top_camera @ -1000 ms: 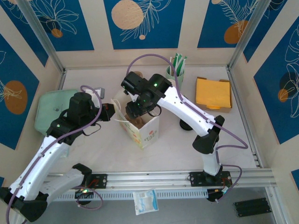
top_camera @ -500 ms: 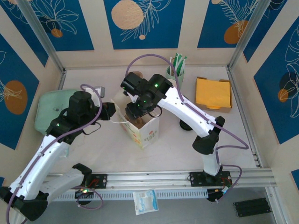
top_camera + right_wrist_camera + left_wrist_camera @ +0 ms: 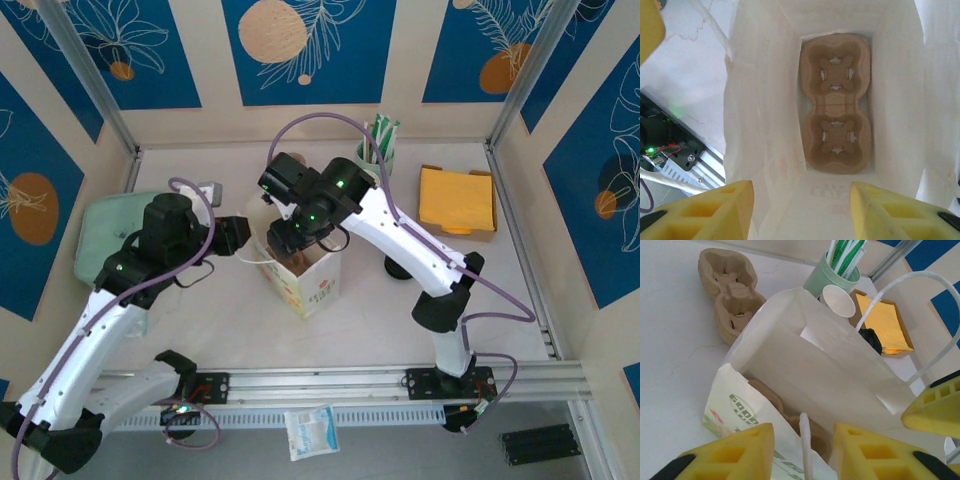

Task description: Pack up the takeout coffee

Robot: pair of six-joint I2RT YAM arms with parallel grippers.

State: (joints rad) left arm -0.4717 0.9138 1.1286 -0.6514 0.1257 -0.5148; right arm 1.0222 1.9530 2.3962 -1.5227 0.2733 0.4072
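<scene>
Top external view is showing a white, faintly veined desk [image 3: 250, 330] standing inside cream walls that are carrying blue panels with line-drawn leaves and orange discs. Aluminium posts are rising at the far corners. A white paper bag [image 3: 310, 285] is standing open near the middle. A pale green tray [image 3: 100, 235] is lying at the left edge, and orange napkins [image 3: 456, 198] are sitting toward the far right corner. A green holder [image 3: 372, 155] of straws is standing at the far edge.

The left gripper [image 3: 802, 440] is standing parted, with the bag's white handle [image 3: 805, 435] running loose through the gap, not pinched. The right gripper [image 3: 801, 200] is hanging over the bag's mouth with its fingers wide apart, holding nothing. A cardboard carrier [image 3: 836, 102] is lying on the bag's floor.

A black shape [image 3: 397, 267] is peeking from under the right arm, between bag and napkins. Whether it is the takeout coffee I cannot tell.
</scene>
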